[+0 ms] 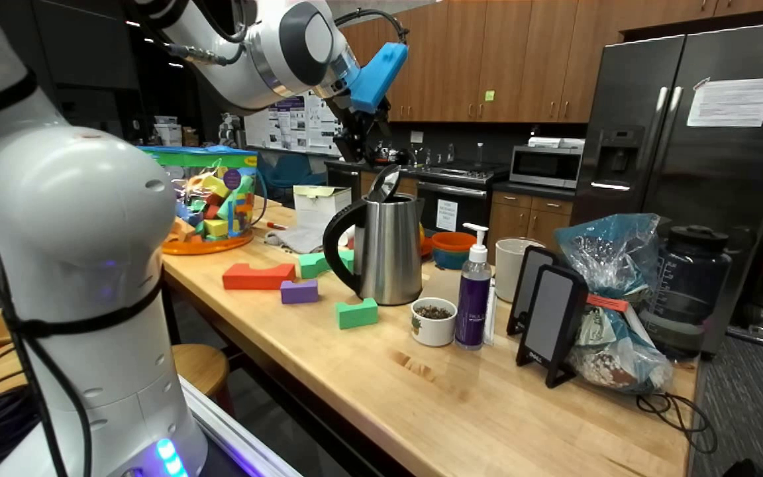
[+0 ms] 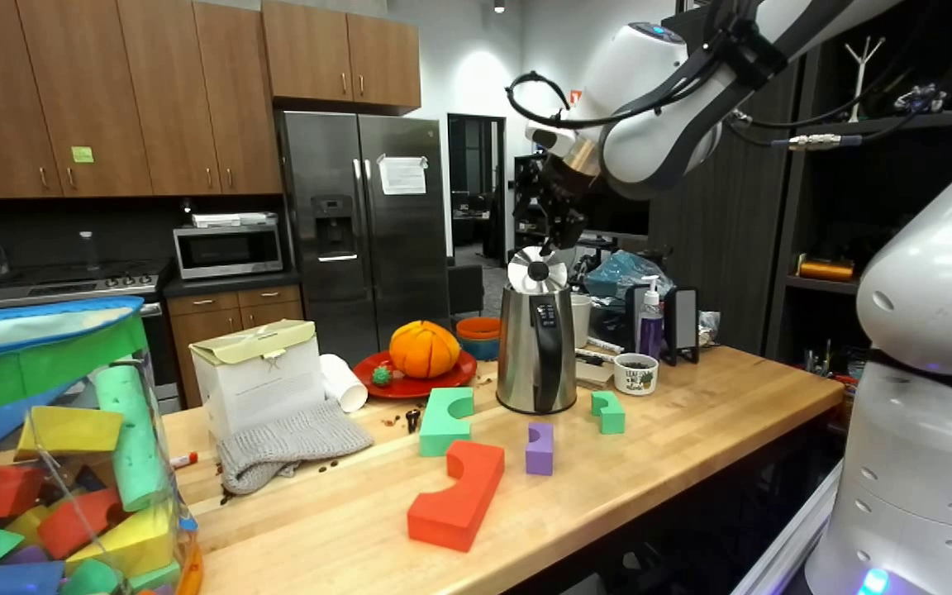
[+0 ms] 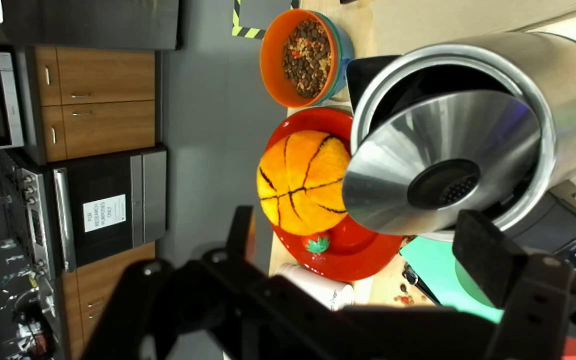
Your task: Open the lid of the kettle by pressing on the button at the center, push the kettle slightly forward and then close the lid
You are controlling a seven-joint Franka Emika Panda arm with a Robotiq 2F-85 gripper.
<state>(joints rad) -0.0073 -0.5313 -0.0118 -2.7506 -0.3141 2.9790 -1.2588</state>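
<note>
Two black, blocky fingers [image 3: 488, 260] are standing apart in the wrist view; you are holding nothing in the black two-finger gripper [image 3: 358, 232]. Just below it, the round lid [image 3: 408, 150], showing its shiny conical steel underside, is standing tilted up, so the button step is apparently complete. Whether a fingertip is touching its edge, you are not able to tell.

Caution: lowering the spread fingers is risking a hooked lid; pressing on the underside is probably forcing it further back.

Beneath the lid, the tall, tapering stainless-steel kettle [image 1: 391, 258] is standing upright on the light wooden table [image 1: 487, 411]. If you are pushing high on its body, you are inviting a tip; low contact is probably keeping it level. Near its black curved handle [image 1: 330, 246], you are also risking a finger caught in the loop.

Past the kettle, a round, glossy red plate [image 3: 358, 262] is bearing an orange, rounded, dark-lined object [image 3: 298, 185], and an orange bowl [image 3: 273, 65] is holding brown granules [image 3: 310, 65]. If you are overrunning the slight push, you are probably jamming the kettle against the plate's rim or spilling the granules.
</note>
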